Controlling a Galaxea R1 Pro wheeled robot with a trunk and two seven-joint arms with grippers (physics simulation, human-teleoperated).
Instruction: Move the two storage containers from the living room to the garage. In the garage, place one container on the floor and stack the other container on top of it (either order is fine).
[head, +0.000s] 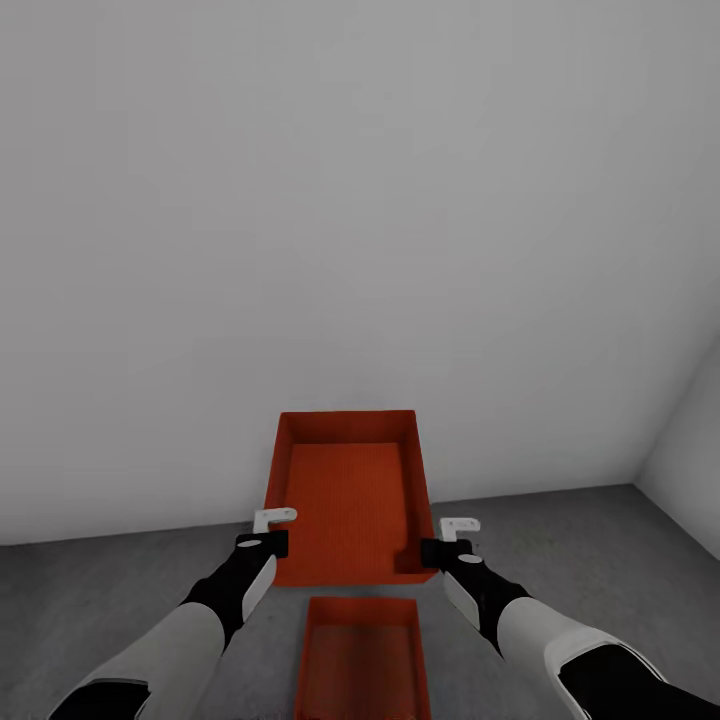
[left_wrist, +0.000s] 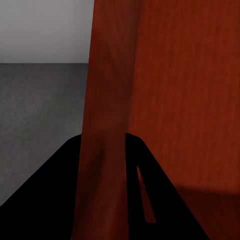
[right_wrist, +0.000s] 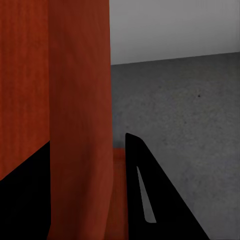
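Garage: grey concrete floor (head: 120, 590), white wall (head: 350, 200) ahead. Left gripper (head: 268, 530) and right gripper (head: 450, 538) each pinch a side wall of the raised bin (head: 350, 490), held level, presumably for stacking. Second bin (head: 365, 660) sits on the floor, nearer and below.

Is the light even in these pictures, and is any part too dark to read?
Head view: soft even light on the wall and floor, no glare. Left wrist view: the held container has a dark lower corner; the tool fingers are pure black. Right wrist view: the same, fingers without detail.
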